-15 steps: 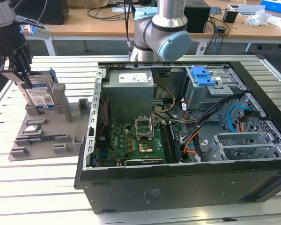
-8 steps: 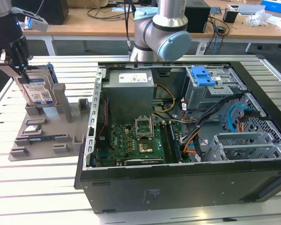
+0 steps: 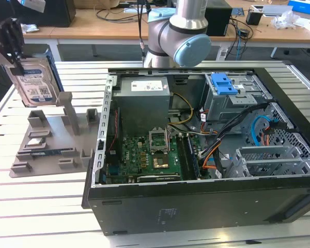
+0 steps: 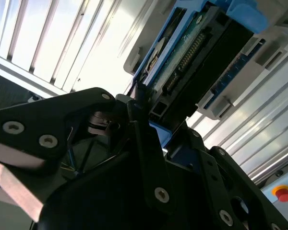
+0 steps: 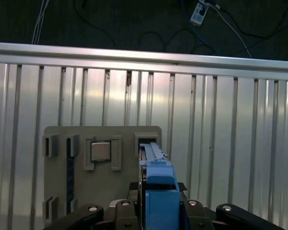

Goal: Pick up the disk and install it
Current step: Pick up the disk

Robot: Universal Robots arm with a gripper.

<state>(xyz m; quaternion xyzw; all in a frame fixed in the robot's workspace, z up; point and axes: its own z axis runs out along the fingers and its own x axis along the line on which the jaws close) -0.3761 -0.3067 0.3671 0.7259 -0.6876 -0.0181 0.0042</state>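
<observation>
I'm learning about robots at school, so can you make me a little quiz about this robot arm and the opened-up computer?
1. True or false: the gripper is shut on the hard drive.
2. Where is the hard drive? A) lying on the motherboard; B) held up over the gray holder tray; C) on the floor.
3. Fill in: the latch on top of the drive cage in the open computer case is coloured ____.

Key: 1 true; 2 B; 3 blue.
</observation>
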